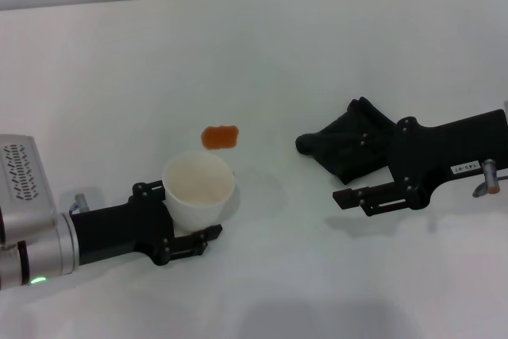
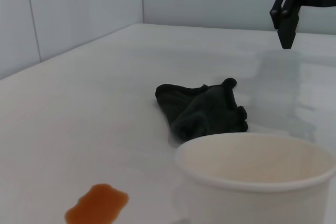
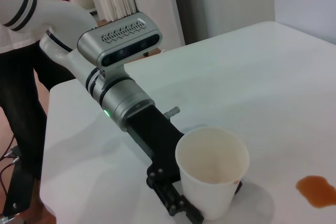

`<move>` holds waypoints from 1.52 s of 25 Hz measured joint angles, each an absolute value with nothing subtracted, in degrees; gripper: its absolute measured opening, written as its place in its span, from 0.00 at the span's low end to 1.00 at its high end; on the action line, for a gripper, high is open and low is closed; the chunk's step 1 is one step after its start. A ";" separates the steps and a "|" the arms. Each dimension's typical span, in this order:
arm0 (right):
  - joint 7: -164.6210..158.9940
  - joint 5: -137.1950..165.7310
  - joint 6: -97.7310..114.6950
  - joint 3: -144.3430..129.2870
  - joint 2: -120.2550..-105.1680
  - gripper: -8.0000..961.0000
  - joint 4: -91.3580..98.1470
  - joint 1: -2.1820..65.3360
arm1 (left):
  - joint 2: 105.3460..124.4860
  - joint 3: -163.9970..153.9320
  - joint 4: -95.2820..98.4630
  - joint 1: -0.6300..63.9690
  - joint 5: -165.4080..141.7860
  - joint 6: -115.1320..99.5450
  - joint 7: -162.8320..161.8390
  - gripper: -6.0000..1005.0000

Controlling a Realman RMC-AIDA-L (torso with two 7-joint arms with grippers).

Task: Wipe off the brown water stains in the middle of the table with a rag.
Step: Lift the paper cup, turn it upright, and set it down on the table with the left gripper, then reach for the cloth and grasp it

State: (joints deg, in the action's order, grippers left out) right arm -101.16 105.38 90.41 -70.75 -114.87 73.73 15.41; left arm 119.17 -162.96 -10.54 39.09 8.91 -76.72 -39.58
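The small orange-brown glossy stain (image 1: 220,137) sits whole and wet on the broad white matte worktop (image 1: 262,53), so the wiping has not yet touched it; judged from how things lie, the task is at its very start. The stain lies just beyond the white paper cup (image 1: 198,190) and close to its rim, with bare surface between the two.

The black soft cloth rag (image 1: 349,147) lies crumpled on the worktop, well to the right of the stain and clear of it. In the left wrist view it rests in a loose heap (image 2: 202,109) with nothing pinching it.

The right tool (image 1: 357,196) hovers near the rag, on its near side, its arm body overlapping the cloth's right edge in the head view. Its fingers stand apart and hold nothing; the rag is not gripped. The left wrist view shows that tool (image 2: 287,14) hanging above the surface, away from the cloth.

The left tool (image 1: 186,232) is closed around the base of the white cup, which stands upright and looks empty inside.

What is left, as I judge it: the right tool has to come down and take the rag, carry it over to the stain, and rub until the brown liquid is gone. The cup standing so near the stain may crowd the wiping path.
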 joint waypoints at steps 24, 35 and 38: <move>-101.60 105.38 90.53 -70.95 -114.87 0.66 73.82 15.42 | 119.03 -162.89 -13.39 36.55 11.81 -82.58 -38.27 0.87; -102.40 105.44 90.07 -70.83 -114.88 0.66 74.25 15.67 | 118.86 -162.95 -17.63 33.01 13.78 -91.50 -37.42 0.87; -102.64 105.51 89.85 -70.77 -114.87 0.66 74.38 15.81 | 118.84 -162.95 -19.25 31.90 13.86 -94.27 -37.58 0.87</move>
